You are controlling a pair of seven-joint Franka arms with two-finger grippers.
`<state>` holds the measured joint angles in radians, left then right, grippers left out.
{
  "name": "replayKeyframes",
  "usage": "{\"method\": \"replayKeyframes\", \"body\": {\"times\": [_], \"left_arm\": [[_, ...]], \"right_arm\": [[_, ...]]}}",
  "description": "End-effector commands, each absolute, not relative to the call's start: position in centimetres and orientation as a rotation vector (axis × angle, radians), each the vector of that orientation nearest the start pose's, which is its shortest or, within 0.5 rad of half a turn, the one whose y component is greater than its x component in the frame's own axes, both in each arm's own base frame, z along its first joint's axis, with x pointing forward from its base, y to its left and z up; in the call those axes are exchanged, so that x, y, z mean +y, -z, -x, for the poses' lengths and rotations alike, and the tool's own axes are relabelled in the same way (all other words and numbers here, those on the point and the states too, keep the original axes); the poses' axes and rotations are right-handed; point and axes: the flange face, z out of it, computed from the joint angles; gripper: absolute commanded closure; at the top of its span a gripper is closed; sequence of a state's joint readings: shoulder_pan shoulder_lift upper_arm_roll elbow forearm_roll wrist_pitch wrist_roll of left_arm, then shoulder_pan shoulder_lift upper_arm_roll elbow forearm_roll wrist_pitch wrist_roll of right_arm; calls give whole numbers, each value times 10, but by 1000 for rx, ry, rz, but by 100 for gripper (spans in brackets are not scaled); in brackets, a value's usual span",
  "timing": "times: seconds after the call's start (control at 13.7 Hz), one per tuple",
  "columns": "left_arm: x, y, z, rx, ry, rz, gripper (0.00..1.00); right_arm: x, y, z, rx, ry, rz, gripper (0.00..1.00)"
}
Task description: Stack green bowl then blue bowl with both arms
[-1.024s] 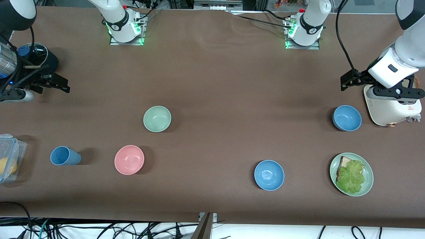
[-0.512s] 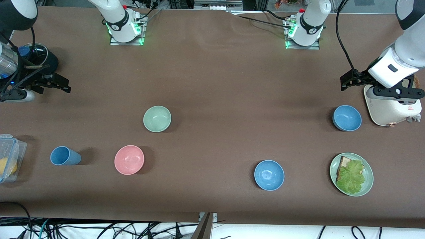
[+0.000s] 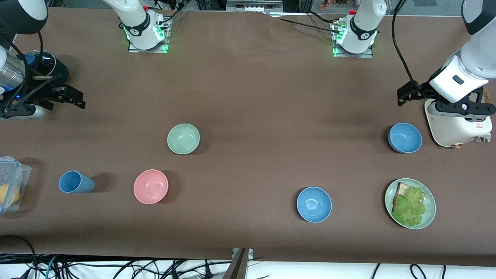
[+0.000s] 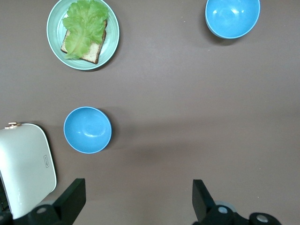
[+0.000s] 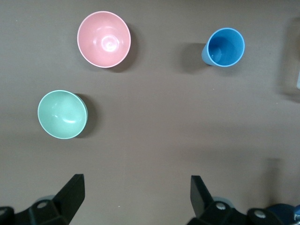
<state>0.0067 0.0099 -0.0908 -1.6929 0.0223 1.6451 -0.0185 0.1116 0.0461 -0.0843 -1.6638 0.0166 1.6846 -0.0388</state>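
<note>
The pale green bowl (image 3: 183, 138) (image 5: 62, 114) sits upright on the brown table toward the right arm's end. The dusty blue bowl (image 3: 405, 137) (image 4: 87, 130) stands toward the left arm's end, beside a white toaster. My right gripper (image 3: 75, 99) (image 5: 138, 194) hangs open and empty over the table's edge at the right arm's end, well apart from the green bowl. My left gripper (image 3: 405, 95) (image 4: 139, 197) hangs open and empty over bare table next to the toaster, a short way from the blue bowl.
A pink bowl (image 3: 150, 186) and a blue cup (image 3: 75, 182) lie nearer the camera than the green bowl. A brighter blue bowl (image 3: 314, 204) and a plate (image 3: 429, 217) with bread and lettuce sit near the front. The white toaster (image 3: 457, 128), a clear box (image 3: 11, 182) and a black device (image 3: 54, 69) line the ends.
My right gripper has drifted slightly toward the table's middle. The left arm and all the bowls have stayed where they were.
</note>
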Motion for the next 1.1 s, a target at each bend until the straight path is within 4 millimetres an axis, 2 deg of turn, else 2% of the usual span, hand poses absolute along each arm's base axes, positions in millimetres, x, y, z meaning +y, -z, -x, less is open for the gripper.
{"method": "replayKeyframes", "body": {"times": [0.0, 0.37, 0.51, 0.66, 1.02], "left_arm": [[-48, -574, -559, 93, -82, 3122, 0], [-47, -574, -559, 93, -82, 3122, 0], [-47, -574, -559, 93, -82, 3122, 0], [-47, -574, -559, 93, -82, 3122, 0], [-44, -573, -557, 83, -111, 3122, 0]], "right_arm": [[18, -567, -580, -96, -19, 3131, 0], [19, -568, -580, -90, -14, 3125, 0], [12, -568, -581, -68, -9, 3123, 0], [16, -568, -581, -79, -4, 3123, 0], [10, -567, -581, -63, -9, 3125, 0]]}}
